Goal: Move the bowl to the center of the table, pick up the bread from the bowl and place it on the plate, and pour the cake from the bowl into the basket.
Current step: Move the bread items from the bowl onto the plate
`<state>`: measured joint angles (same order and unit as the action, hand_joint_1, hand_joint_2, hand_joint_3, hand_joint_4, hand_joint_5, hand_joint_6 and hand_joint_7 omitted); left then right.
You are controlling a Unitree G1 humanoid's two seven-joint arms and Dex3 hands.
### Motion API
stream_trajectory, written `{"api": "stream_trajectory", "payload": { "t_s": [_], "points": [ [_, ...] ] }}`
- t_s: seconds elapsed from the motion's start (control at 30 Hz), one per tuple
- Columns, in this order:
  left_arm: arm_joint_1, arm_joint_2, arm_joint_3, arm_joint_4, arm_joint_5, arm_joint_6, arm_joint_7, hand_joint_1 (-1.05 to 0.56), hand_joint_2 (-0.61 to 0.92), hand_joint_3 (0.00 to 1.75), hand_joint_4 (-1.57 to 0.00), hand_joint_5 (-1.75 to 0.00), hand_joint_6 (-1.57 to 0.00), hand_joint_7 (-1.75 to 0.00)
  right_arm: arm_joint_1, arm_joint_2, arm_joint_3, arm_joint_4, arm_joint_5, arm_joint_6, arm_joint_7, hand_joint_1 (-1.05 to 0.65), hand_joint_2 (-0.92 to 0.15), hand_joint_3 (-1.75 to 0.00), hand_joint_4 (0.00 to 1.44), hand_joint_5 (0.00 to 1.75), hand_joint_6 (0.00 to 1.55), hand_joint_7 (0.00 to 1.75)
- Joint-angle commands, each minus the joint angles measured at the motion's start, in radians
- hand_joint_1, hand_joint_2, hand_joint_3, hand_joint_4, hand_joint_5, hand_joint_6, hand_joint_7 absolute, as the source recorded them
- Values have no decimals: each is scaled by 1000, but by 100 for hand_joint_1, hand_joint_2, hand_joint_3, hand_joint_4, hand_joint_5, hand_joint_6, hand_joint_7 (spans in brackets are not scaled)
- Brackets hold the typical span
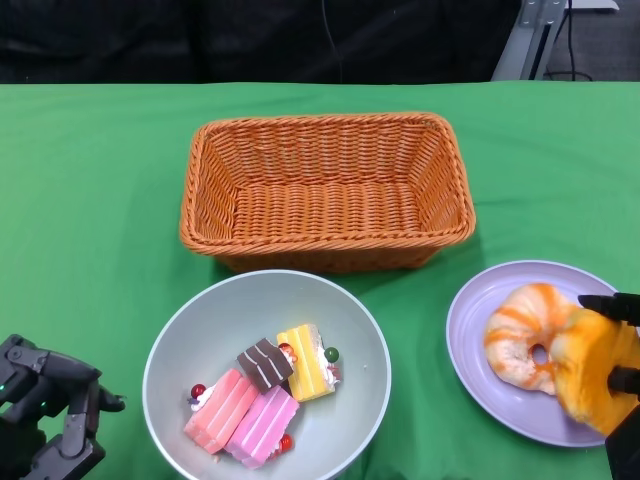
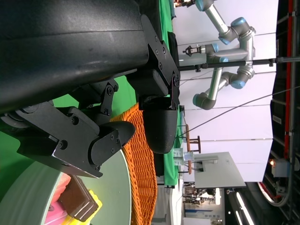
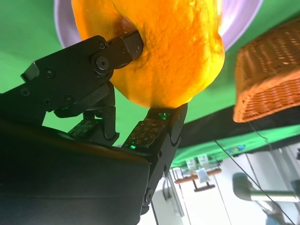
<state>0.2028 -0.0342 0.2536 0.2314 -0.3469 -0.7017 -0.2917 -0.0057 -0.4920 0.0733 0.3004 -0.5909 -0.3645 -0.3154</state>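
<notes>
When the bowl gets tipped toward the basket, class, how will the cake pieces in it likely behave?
The cake pieces lie loose and partly overlapping in the smooth bowl, so they would probably slide out together. Being blocky, they should tumble rather than roll. The small round toppings may roll free if unattached.

We see right black many-fingered hand (image 3: 136, 89) gripping golden-orange bread roll (image 3: 164, 51), fingers (image 3: 84, 70) pressed on its side and underside. Lilac round plate (image 3: 243, 18) behind roll at 12 o'clock. Orange woven wicker basket (image 3: 269, 75) at 3 o'clock. Green tablecloth (image 3: 28, 42) around plate.
</notes>
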Motion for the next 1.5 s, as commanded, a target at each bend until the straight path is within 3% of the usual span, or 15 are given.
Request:
{"api": "stream_trajectory", "payload": {
  "t_s": [0.03,0.27,0.43,0.67,0.77,0.8,0.87,0.9,1.0,1.17,1.3,1.5],
  "points": [
    [2,16,9,0,-6,0,-3,1,65,94,-77,-147,-77,-124,-16,-11,-1,17,2,5,7,-9,-78,0,91,106,124,0],
    [-2,18,9,7,-7,-11,-7,1,66,91,-77,-146,-77,-123,-43,0,25,69,-3,-14,-6,-8,-78,0,89,108,123,0],
    [7,18,7,-3,7,-12,0,2,63,97,-78,-146,-76,-126,-87,39,64,142,-17,-8,-26,-9,-80,0,89,102,120,0],
    [10,14,3,-9,7,-7,1,3,62,100,-78,-146,-77,-128,-132,52,96,208,-25,-14,-38,-12,-83,-1,86,96,116,0],
    [9,14,2,-9,6,-5,1,3,62,101,-78,-146,-76,-128,-137,45,109,213,-37,1,-34,-14,-83,0,93,64,106,0],
    [9,14,2,-7,5,-6,0,3,61,100,-78,-146,-76,-128,-137,41,113,209,-38,8,-28,-15,-84,0,95,46,99,0],
    [6,14,3,-2,1,-10,-4,2,61,100,-78,-146,-76,-128,-135,33,125,198,-55,33,-20,-16,-84,0,98,31,94,0],
    [5,13,3,0,0,-13,-4,3,61,100,-78,-147,-77,-128,-132,29,131,187,-68,52,-17,-20,-83,0,88,18,80,0],
    [9,11,4,-8,10,-7,7,3,61,101,-78,-147,-77,-128,-113,22,136,142,-81,96,10,-26,-83,0,73,5,64,0],
    [14,11,5,-13,12,-5,9,3,61,101,-77,-147,-77,-127,-65,-5,126,16,-65,160,115,-36,-87,-1,47,0,40,0],
    [14,15,4,-9,8,-8,0,4,61,102,-77,-148,-76,-128,-34,-18,114,-80,-62,218,180,-44,-88,-1,35,0,33,0],
    [10,14,5,-2,10,-12,1,4,61,103,-78,-148,-76,-128,-15,-21,106,-139,-64,247,210,-47,-88,0,34,1,34,0]
  ]
}}
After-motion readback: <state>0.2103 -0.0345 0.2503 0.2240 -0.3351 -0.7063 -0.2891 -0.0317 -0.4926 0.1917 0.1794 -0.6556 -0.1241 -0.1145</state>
